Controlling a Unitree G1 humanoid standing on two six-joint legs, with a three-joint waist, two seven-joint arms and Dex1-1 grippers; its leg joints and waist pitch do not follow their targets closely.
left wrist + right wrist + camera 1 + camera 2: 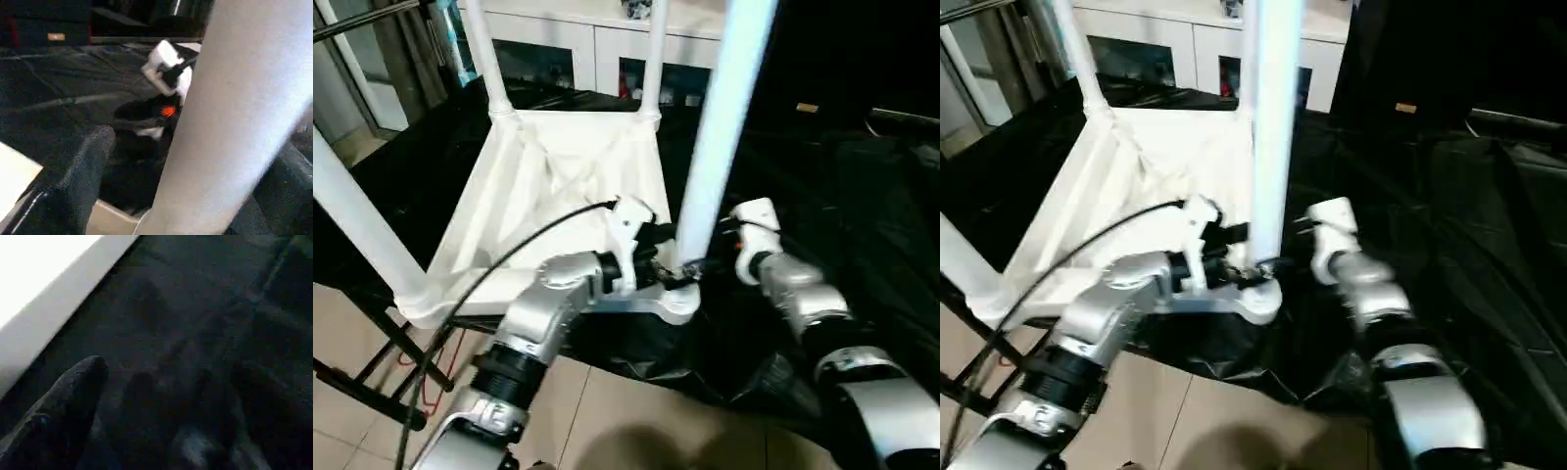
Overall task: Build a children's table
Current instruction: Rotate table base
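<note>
The white tabletop (558,186) lies upside down on a black cloth, ribbed underside up. White legs stand in its corner sockets: two at the back (484,54) (653,59), one near left (357,225) and one near right (724,117). My left gripper (671,272) is open at the base of the near right leg (230,117). That leg stands between its black fingers (83,171), and the finger in view is clear of the tube. My right gripper (717,251) is open close to the other side of the same leg, over the cloth; both fingers show in its wrist view.
A white cabinet (597,39) with glass-fronted compartments stands behind the work. The black cloth (862,196) spreads wide to the right. Black stand bars (362,382) and a red cable (431,377) lie over the tiled floor (626,421) at the near left.
</note>
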